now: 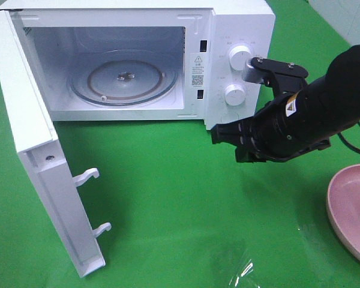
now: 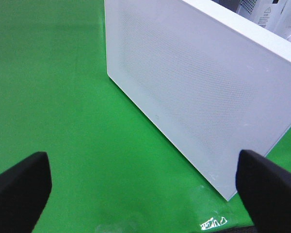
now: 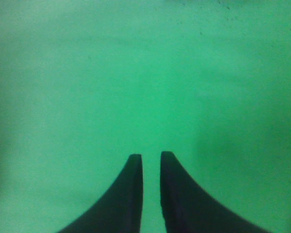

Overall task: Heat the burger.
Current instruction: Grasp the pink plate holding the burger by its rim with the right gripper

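The burger is not in any view. The white microwave [image 1: 237, 24] stands at the back with its door [image 1: 30, 150] swung wide open to the left, and its glass turntable [image 1: 125, 77] is bare. My right gripper [image 1: 215, 135] hovers over the green table in front of the microwave's control panel and points left. In the right wrist view [image 3: 151, 155] its fingers are nearly together, with only a thin slit and nothing between them. My left gripper [image 2: 143, 160] is open and empty, facing the outer side of the door [image 2: 199, 87]. It is out of the exterior view.
A flat pink plate [image 1: 351, 207] lies at the right edge, partly cut off, and its visible part holds nothing. Two knobs [image 1: 237, 57] are on the microwave's panel, just behind the right arm. The door's latch hooks [image 1: 87, 177] stick out over the table.
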`<action>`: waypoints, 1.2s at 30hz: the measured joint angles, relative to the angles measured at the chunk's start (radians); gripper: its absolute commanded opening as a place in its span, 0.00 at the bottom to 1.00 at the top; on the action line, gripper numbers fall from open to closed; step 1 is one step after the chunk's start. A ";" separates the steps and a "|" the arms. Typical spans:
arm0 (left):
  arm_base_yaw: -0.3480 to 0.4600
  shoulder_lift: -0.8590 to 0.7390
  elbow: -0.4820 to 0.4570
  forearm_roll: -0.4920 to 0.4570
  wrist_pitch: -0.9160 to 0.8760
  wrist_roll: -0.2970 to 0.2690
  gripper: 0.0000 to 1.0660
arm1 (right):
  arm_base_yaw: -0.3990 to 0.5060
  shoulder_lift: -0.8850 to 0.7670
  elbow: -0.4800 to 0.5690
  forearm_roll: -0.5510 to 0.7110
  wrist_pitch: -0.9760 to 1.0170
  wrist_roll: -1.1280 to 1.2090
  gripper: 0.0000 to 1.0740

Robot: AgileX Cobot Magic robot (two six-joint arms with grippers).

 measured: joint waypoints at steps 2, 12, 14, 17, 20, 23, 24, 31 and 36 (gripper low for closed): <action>0.000 0.000 0.000 0.000 0.000 0.000 0.89 | 0.000 -0.024 0.000 -0.048 0.077 0.000 0.22; 0.000 0.000 0.000 0.000 0.000 0.000 0.89 | 0.000 -0.122 0.000 -0.182 0.455 -0.031 0.56; 0.000 0.000 0.000 0.000 0.000 0.000 0.89 | 0.000 -0.143 0.000 -0.242 0.497 -0.051 0.75; 0.000 0.000 0.000 0.000 0.000 0.000 0.89 | 0.000 -0.148 0.000 -0.255 0.511 -0.053 0.80; 0.000 0.000 0.000 0.000 0.000 0.000 0.89 | 0.000 -0.151 0.000 -0.268 0.527 -0.053 0.81; 0.000 0.000 0.000 0.000 0.000 0.000 0.89 | 0.000 -0.151 0.000 -0.270 0.530 -0.053 0.81; 0.000 0.000 0.000 0.000 0.000 0.000 0.89 | -0.004 -0.151 0.000 -0.273 0.533 -0.053 0.80; 0.000 0.000 0.000 0.000 0.000 0.000 0.89 | -0.104 -0.151 0.008 -0.276 0.533 -0.053 0.78; 0.000 0.000 0.000 0.000 0.000 0.000 0.89 | -0.164 -0.151 0.048 -0.277 0.532 -0.053 0.77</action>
